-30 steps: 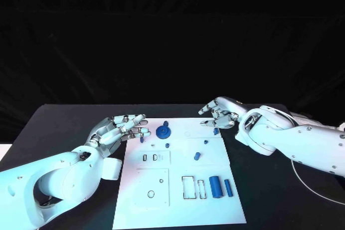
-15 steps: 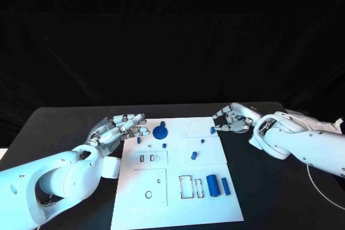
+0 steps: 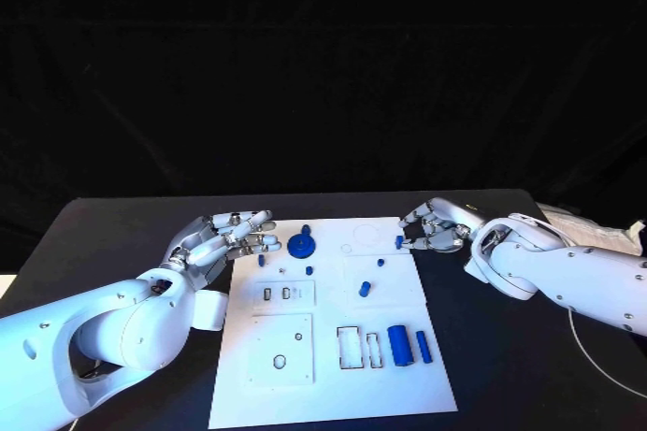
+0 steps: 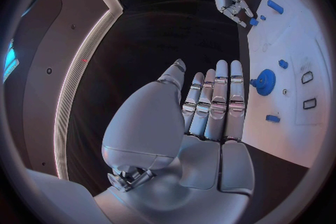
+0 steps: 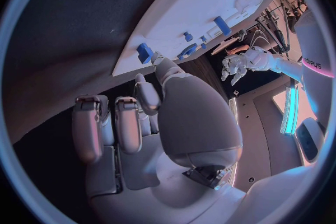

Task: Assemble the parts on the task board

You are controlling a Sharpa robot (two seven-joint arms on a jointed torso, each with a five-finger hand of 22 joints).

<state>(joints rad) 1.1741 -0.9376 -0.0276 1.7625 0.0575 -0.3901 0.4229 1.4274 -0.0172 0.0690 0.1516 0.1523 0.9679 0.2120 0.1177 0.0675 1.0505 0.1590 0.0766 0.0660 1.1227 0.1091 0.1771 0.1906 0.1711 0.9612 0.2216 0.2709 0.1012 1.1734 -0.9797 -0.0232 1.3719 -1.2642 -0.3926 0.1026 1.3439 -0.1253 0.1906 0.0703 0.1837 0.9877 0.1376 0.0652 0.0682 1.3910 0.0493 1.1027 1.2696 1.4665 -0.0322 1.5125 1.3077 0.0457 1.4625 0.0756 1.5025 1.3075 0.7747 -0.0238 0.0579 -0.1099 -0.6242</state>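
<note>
The white task board point(image 3: 337, 380) lies mid-table. A blue gear point(image 3: 301, 246) stands near its far left corner, and small blue pieces point(image 3: 364, 288) are scattered over the middle. My left hand point(image 3: 222, 239) hovers open at the board's far left corner, fingers straight and together point(image 4: 213, 103), next to the gear point(image 4: 263, 82). My right hand point(image 3: 434, 227) is curled at the far right edge. Its fingertips reach a small blue piece point(image 3: 400, 241), and a fingertip point(image 5: 159, 61) lies against that piece point(image 5: 145, 51). A pinch cannot be made out.
A thick blue cylinder point(image 3: 399, 345) and a slim blue bar point(image 3: 424, 347) lie near the board's right front, beside rectangular cut-outs point(image 3: 351, 349). Two small slots point(image 3: 277, 294) and an oval hole point(image 3: 280, 362) mark the left half. A thin cable point(image 3: 580, 347) runs over the table's right side.
The camera has shifted. My right hand has drawn back from over the board to its right edge, with its fingers now curled down at the small blue piece. The left hand has stayed put.
</note>
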